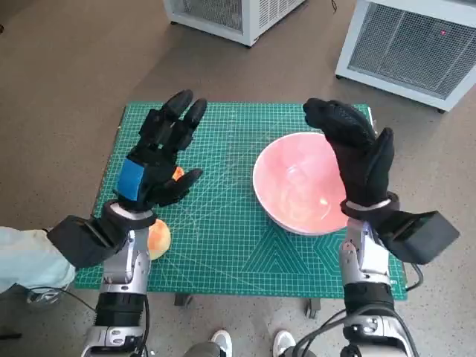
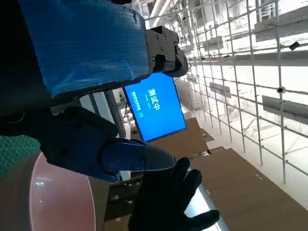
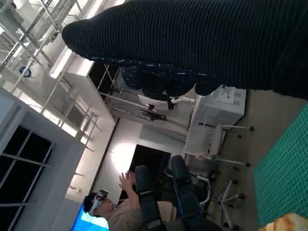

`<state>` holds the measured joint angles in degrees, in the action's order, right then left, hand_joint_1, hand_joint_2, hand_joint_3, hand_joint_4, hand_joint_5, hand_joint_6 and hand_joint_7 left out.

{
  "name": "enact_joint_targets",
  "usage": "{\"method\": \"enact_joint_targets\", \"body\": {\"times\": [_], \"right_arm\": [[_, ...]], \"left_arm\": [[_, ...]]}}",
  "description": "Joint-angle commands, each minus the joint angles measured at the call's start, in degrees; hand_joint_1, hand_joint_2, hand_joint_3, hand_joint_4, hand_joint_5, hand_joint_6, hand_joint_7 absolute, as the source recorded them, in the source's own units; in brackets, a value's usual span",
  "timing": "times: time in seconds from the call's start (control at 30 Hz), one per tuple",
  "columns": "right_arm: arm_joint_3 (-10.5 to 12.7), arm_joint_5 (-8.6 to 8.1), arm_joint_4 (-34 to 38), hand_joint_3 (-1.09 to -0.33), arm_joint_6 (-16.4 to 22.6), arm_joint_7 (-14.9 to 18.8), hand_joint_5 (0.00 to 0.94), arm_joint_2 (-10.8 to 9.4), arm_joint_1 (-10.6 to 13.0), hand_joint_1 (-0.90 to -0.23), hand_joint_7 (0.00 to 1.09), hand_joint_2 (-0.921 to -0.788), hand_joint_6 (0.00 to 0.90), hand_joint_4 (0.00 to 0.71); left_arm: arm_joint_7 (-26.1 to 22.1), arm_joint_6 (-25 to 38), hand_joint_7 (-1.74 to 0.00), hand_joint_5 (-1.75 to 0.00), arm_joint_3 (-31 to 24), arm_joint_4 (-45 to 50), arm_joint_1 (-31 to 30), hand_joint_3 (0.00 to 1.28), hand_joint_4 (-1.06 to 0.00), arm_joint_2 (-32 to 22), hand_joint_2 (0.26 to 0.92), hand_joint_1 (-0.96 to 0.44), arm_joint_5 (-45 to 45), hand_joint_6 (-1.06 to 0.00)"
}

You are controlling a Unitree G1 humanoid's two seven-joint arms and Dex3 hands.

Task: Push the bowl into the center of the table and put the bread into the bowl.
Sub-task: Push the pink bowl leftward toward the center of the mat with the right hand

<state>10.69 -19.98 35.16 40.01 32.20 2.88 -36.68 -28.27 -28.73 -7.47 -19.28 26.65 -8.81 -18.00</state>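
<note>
Bowl (image 1: pixel 300 181), pink and empty, sits on the right half of the green cutting mat (image 1: pixel 223 245) that covers the table, with the gloved right hand (image 1: pixel 358 156) raised just beside its right rim, fingers together and holding nothing. Over the mat's left side the left hand (image 1: pixel 160 152) hangs with blue tape on its back and its fingers apart, also empty, while the bread (image 1: pixel 158 239) lies near the front left edge, partly hidden under that wrist. A person (image 3: pixel 127 204) sits in the background of the right wrist view.
</note>
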Motion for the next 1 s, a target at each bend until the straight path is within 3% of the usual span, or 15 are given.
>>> {"method": "enact_joint_targets", "body": {"times": [0.03, 0.27, 0.67, 0.8, 1.0], "right_arm": [[1.8, -0.79, 1.5, -0.796, -0.4, -0.5, 0.002, 1.8, 1.1, -0.685, 0.53, -0.921, 0.064, 0.262], [5.4, -1.91, 6.9, -0.787, 1.4, -1.1, 0.006, 4.0, -0.4, -0.696, 0.52, -0.921, 0.074, 0.271], [11.0, 0.65, 21.9, -0.848, 8.3, -10.4, 0.001, 7.3, -4.2, -0.671, 0.46, -0.921, 0.099, 0.262], [11.6, 1.84, 25.7, -0.866, 9.0, -13.8, 0.0, 8.2, -4.9, -0.663, 0.45, -0.921, 0.098, 0.255], [12.7, 2.28, 30.7, -0.874, 7.8, -17.0, 0.001, 9.5, -5.6, -0.662, 0.45, -0.921, 0.102, 0.254]], "left_arm": [[-0.2, 0.1, -0.48, 0.0, 0.0, 0.7, -0.5, 0.27, -0.25, 0.0, 0.921, -0.55, -0.1, -0.09], [-0.4, 0.6, -0.48, 0.0, 0.0, 0.9, -0.5, 0.27, -0.25, 0.3, 0.921, -0.55, -0.8, -0.09], [-0.1, 0.0, -0.49, 0.0, 0.1, 0.5, -0.5, 0.27, -0.25, 0.6, 0.921, -0.54, -0.2, -0.09], [-0.1, -0.1, -0.49, 0.0, 0.1, 0.4, -0.4, 0.27, -0.25, 0.5, 0.921, -0.54, -0.1, -0.09], [0.1, -0.4, -0.49, 0.0, 0.0, 0.2, -0.5, 0.27, -0.25, 0.4, 0.921, -0.54, 0.3, -0.09]]}}
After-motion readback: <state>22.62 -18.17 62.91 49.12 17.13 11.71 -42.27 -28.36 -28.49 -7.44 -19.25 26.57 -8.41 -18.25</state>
